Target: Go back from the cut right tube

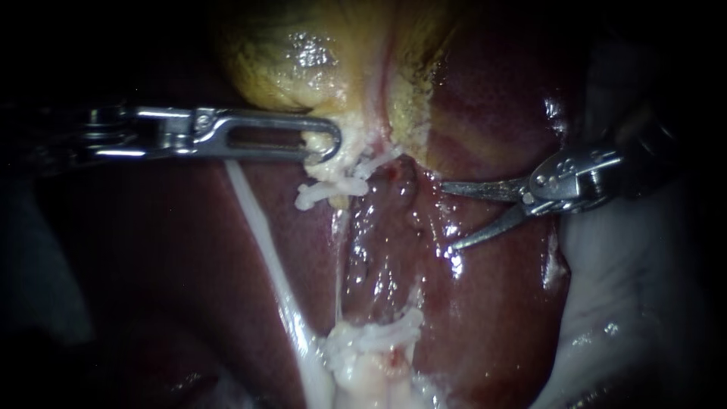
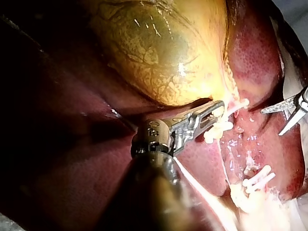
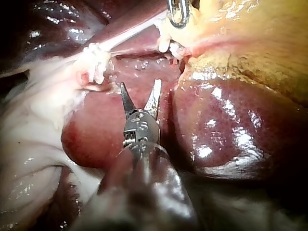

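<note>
Endoscope view: right instrument (image 1: 448,216) hand wide open, empty, beside the cut right tube (image 1: 337,189), tips over raw liver (image 1: 485,318); backing out open could gouge it, or jolt the left instrument (image 1: 332,145), whose hand clamps the gallbladder (image 1: 303,60).

The cut right tube (image 1: 338,189) shows two white-clipped stumps, lying well apart.

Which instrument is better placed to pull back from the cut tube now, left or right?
Right. My slender silver right instrument has open jaws holding nothing, free over the dark red liver. The slotted silver left instrument is shut on pale tissue under the yellow-green gallbladder, so it should probably hold.
</note>
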Controlling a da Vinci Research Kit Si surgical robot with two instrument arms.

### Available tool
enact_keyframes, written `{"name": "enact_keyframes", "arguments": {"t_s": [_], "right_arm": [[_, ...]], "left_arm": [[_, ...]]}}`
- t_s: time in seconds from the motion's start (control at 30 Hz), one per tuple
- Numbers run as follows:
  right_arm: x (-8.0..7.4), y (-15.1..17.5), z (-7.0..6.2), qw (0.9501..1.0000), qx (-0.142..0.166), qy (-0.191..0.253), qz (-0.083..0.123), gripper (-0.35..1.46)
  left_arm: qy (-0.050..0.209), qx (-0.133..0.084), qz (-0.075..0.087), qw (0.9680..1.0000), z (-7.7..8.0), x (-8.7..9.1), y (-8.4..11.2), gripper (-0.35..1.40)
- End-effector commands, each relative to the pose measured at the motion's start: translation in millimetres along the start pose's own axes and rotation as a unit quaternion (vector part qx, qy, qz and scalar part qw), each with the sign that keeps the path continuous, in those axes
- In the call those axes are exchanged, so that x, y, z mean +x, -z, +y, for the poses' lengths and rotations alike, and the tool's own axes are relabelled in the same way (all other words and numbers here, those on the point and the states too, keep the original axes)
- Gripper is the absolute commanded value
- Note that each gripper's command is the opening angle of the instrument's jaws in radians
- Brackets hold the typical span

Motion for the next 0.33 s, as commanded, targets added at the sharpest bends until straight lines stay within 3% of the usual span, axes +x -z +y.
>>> {"name": "enact_keyframes", "arguments": {"t_s": [0.03, 0.33], "right_arm": [[0.0, 0.0, 0.0, 1.0000, 0.000, 0.000, 0.000, 1.45], [0.3, 0.0, -0.1, 1.0000, 0.005, -0.001, 0.007, 1.45]], "left_arm": [[0.003, 0.000, 0.001, 1.0000, 0.0, 0.1, -0.1, -0.35], [0.002, 0.002, 0.002, 1.0000, 0.0, 0.2, -0.1, -0.35]]}}
